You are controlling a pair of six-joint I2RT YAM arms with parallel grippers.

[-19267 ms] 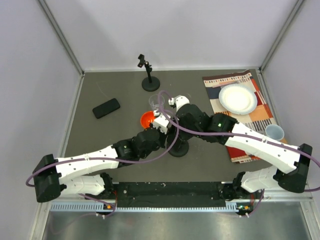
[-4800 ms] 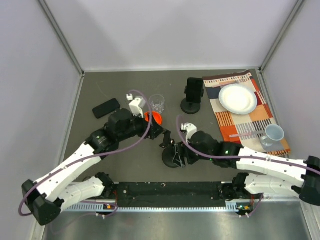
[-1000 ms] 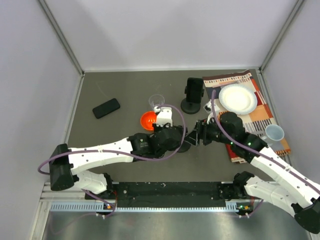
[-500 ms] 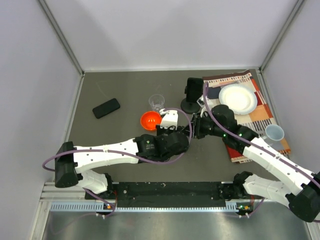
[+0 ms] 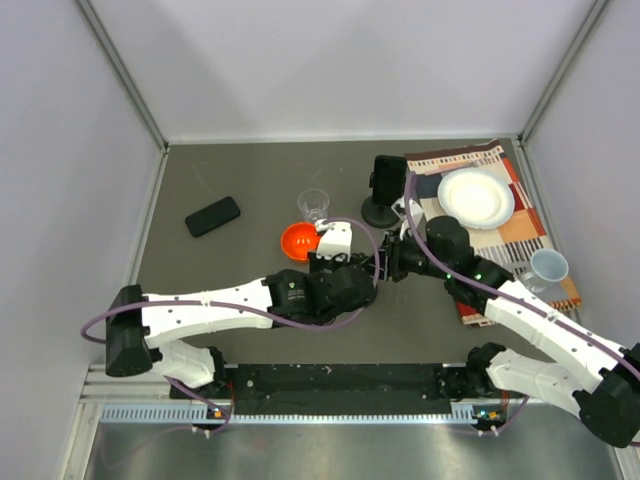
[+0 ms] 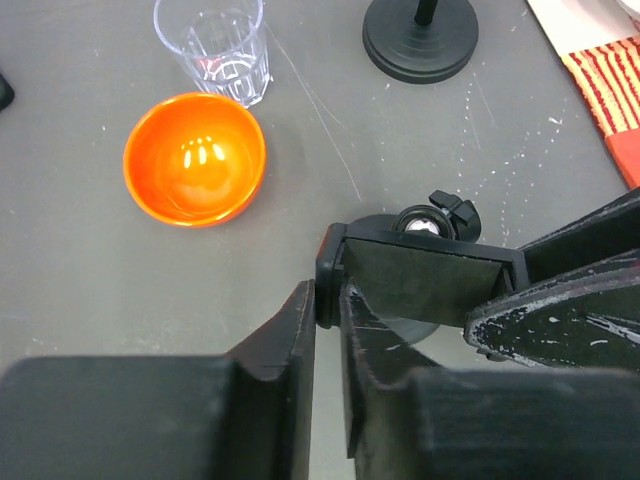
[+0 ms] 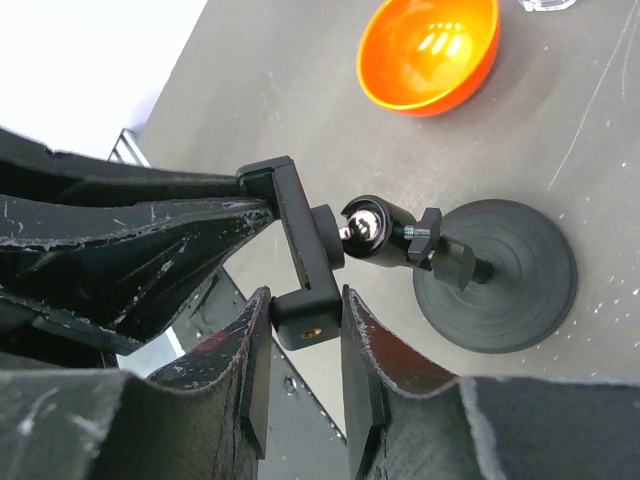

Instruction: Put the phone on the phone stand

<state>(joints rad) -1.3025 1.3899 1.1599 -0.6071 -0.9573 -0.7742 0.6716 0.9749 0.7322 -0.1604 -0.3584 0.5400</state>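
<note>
1. Right wrist view: your right end effector (image 7: 305,312) is pinching the lower end of the clamp (image 7: 300,250) on the phone stand (image 7: 497,275). Your left end effector (image 6: 325,300) pinches the clamp's other end.
2. If the two pull unevenly, the ball joint (image 7: 362,226) may swivel, or the phone stand may tip toward the orange bowl (image 5: 300,240) and the glass (image 5: 314,203) nearby.
3. Your phone (image 5: 212,216) lies flat on the worktop (image 5: 250,180), well apart at the far left. Neither end effector is free to fetch it.
</note>
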